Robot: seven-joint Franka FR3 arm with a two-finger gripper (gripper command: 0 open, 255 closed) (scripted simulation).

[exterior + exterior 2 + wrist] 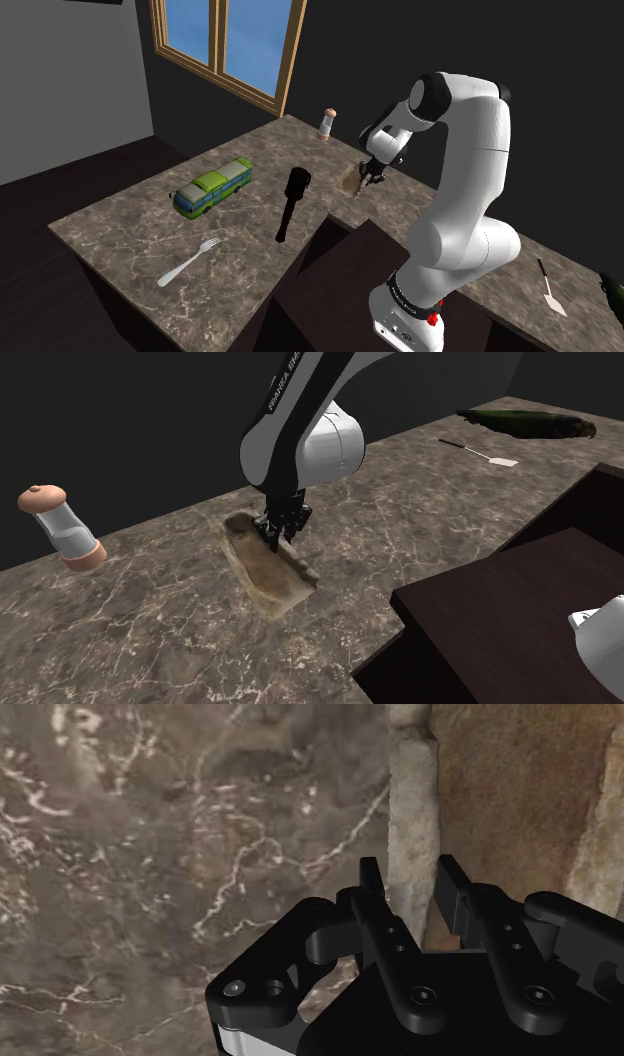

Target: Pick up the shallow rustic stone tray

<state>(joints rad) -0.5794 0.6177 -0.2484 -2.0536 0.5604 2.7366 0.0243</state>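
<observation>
A shallow, brownish rough stone tray [262,567] lies flat on the marbled counter [180,642]. In the shoulder view the tray [350,184] shows just under the hand, near the counter's far side. My black gripper [280,539] points down onto the tray's long rim on the arm's side. In the wrist view the gripper [412,879] straddles the pale rim [412,814], one finger outside and one inside over the tray's brown floor [510,794]. Both fingers press the rim, so it is shut on it.
A shaker [326,124] stands beyond the tray by the wall. A green toy bus [213,187], a black grinder-like object [291,203] and a fork [188,262] lie toward the shoulder view's left. A spatula [480,452] and a dark green object [525,422] lie far off. The dark stand [500,622] is close by.
</observation>
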